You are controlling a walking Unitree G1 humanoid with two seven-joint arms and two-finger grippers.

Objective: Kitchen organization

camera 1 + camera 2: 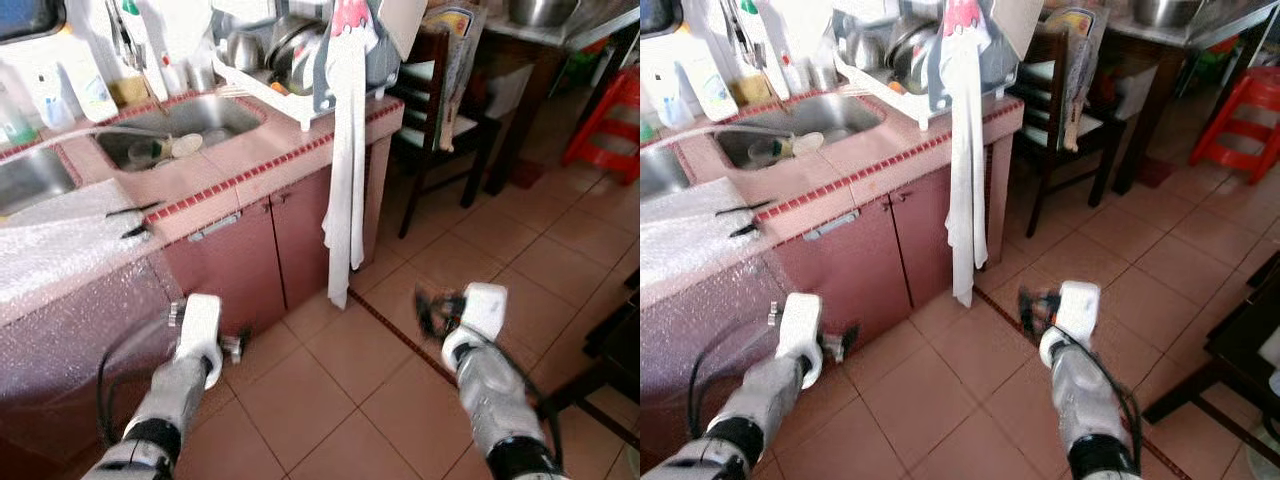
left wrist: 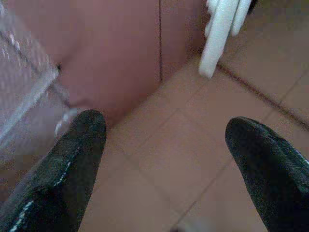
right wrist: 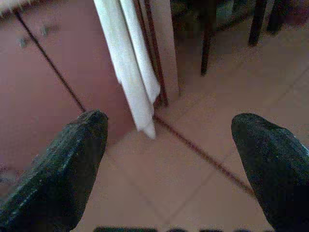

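Observation:
A pink tiled counter [image 1: 250,165] runs along my left, with a steel sink [image 1: 180,125] holding a few dishes. On its far end stands a white dish rack [image 1: 290,60] full of pots, and a long white towel [image 1: 345,170] hangs from it down past the cabinet doors [image 1: 270,240]. Two thin black utensils [image 1: 135,212] lie near the counter's front edge. My left gripper [image 1: 232,346] is low in front of the cabinet, open and empty [image 2: 164,125]. Over the floor tiles, my right gripper [image 1: 432,310] is also open and empty [image 3: 169,121], pointing toward the towel [image 3: 130,72].
Clear bubble wrap [image 1: 50,235] covers the near counter. Bottles [image 1: 85,85] stand behind the sink. A dark wooden chair [image 1: 440,100] and a table [image 1: 540,50] are beyond the counter's end, a red stool [image 1: 610,110] at the far right, and dark furniture [image 1: 615,350] at my right.

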